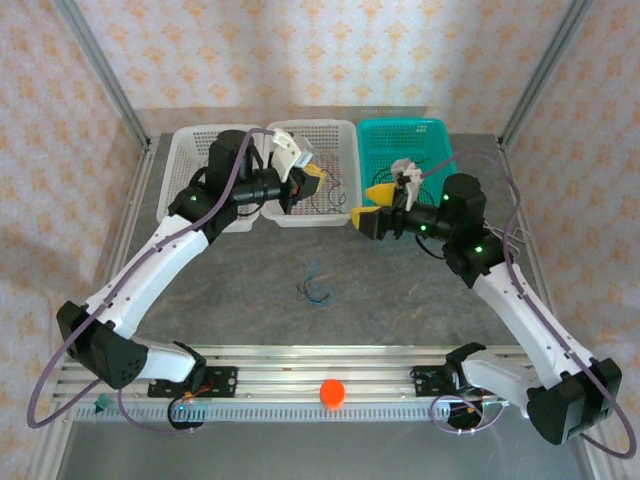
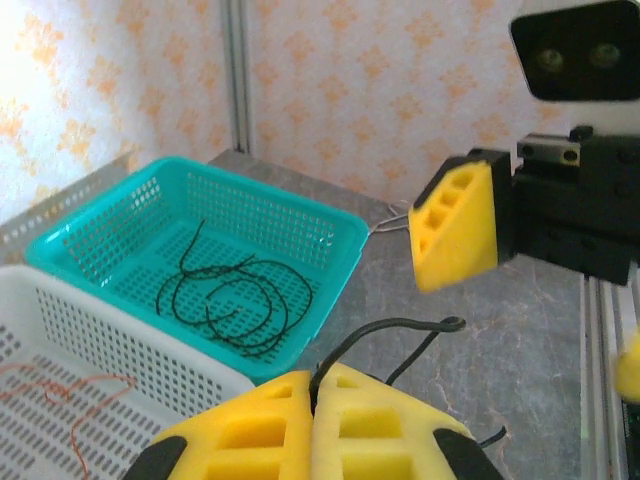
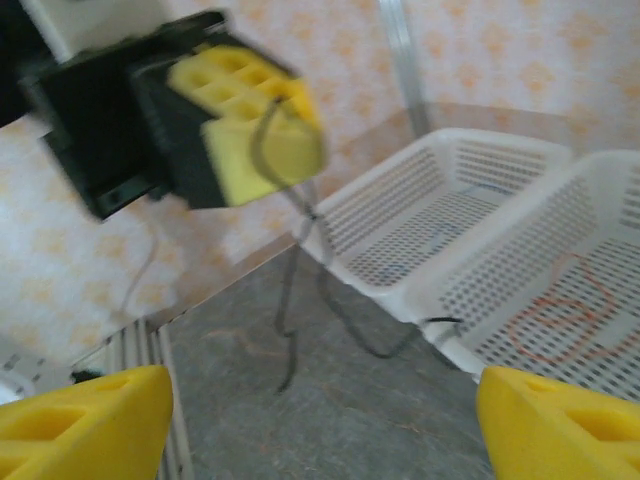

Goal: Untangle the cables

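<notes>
My left gripper (image 1: 314, 179) hovers over the middle white basket (image 1: 300, 221), shut on a black cable (image 2: 398, 331). That cable hangs from its yellow fingers (image 3: 245, 120) in the air. Facing it from the right, my right gripper (image 1: 369, 204) is open with nothing between its fingertips (image 3: 80, 425). A small tangle of blue and black cables (image 1: 315, 287) lies on the table in front of the baskets. A coiled black cable (image 2: 235, 295) rests in the teal basket (image 2: 335, 262). Inside the middle white basket is a red cable (image 3: 555, 320).
Three baskets stand in a row at the back: two white, the left one (image 1: 185, 170), and the teal one (image 1: 400, 124) at the right. Frame posts and patterned walls close in the table. An orange object (image 1: 332, 392) sits on the front rail.
</notes>
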Tool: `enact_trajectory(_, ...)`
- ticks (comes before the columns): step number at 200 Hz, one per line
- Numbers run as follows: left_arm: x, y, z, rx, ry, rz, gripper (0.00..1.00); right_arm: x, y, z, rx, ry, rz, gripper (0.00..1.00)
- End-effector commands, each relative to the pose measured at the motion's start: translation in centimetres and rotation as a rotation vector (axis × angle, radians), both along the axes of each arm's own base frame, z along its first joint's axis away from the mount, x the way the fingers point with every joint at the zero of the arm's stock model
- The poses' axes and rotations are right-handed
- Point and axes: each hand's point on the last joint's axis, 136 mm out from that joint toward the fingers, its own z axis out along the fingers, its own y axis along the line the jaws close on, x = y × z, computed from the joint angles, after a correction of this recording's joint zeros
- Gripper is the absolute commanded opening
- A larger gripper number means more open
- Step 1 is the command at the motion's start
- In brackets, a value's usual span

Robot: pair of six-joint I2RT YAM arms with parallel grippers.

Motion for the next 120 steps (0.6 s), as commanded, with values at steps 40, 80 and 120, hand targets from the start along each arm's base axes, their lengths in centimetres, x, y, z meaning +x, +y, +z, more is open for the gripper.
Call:
enact_trajectory(40,-2.1,-0.6,0.9,-0.018,-0.028,-0.119,0.00,-0.3,2.8,3.0,0.000,-0.137,0.136,0.75)
enact_trajectory(80,-2.4,-0.6,0.5,-0.027,-0.010,-0.122,0.00,-0.6,4.0,4.2,0.016,-0.157,0.181,0.63)
enact_trajectory(120,-2.5,-0.6,0.5,-0.034,-0.009,-0.122,0.00,-0.2,3.9,4.7,0.026,-0.161,0.154,0.42)
